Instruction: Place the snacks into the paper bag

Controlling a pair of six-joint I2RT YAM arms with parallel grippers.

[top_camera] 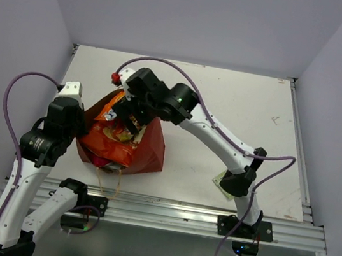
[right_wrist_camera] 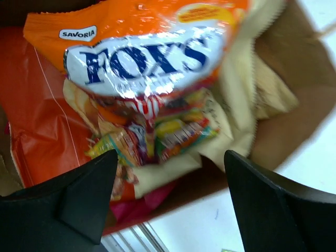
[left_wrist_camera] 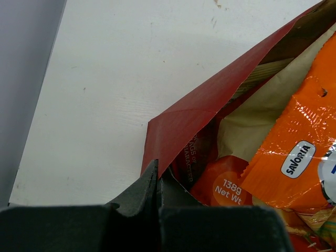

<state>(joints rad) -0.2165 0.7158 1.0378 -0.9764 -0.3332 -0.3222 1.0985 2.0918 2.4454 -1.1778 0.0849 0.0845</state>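
The left gripper (left_wrist_camera: 157, 173) has its jaws together, clamped on the red rim of the paper bag (left_wrist_camera: 191, 115) at a folded corner of the mouth. The right gripper (right_wrist_camera: 170, 157) has its jaws wide apart and holds nothing; it hangs over the bag's open mouth, just above the orange packet (right_wrist_camera: 147, 52). The orange packet lies inside the bag on other bright packets and against a tan pouch (right_wrist_camera: 241, 100). The bag sits left of centre on the table (top_camera: 238, 106), near the front edge.
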